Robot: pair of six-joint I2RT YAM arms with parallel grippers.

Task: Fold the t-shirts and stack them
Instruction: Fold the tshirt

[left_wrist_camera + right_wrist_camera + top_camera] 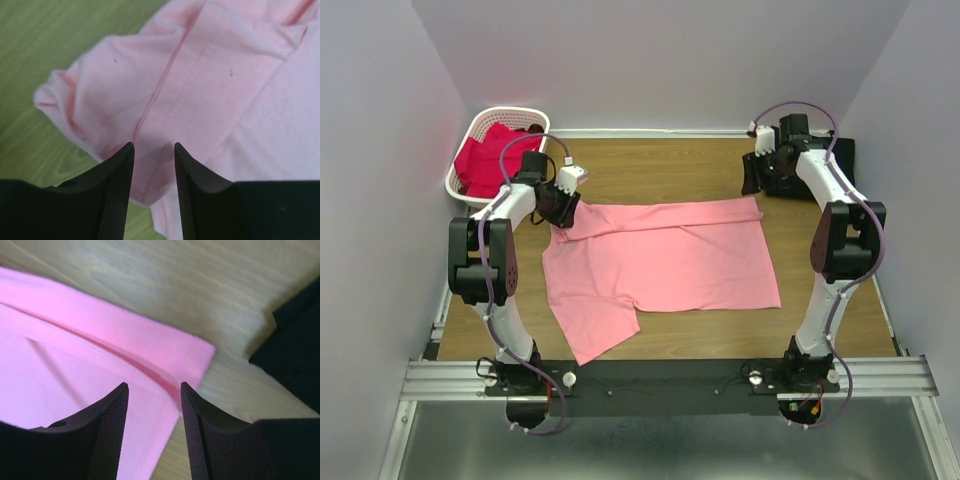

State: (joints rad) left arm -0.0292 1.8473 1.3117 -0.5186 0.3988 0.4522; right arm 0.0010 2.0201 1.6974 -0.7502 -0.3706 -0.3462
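Hovering over the salmon-pink t-shirt (660, 262) spread on the wooden table (670, 170).
Left gripper (154, 146) and right gripper (154, 386) sit above its two far corners, fingers narrowly parted and empty (magenta-red tees (485, 162) fill the white basket (508, 114); a black tee (295, 345) lies far right).

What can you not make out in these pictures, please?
Top view: how many red shirts the basket holds; they are bunched.
Top and right wrist views: most of the black shirt; the right arm and the frame edge hide it.
Left wrist view: whether the jaws touch the pink shirt.
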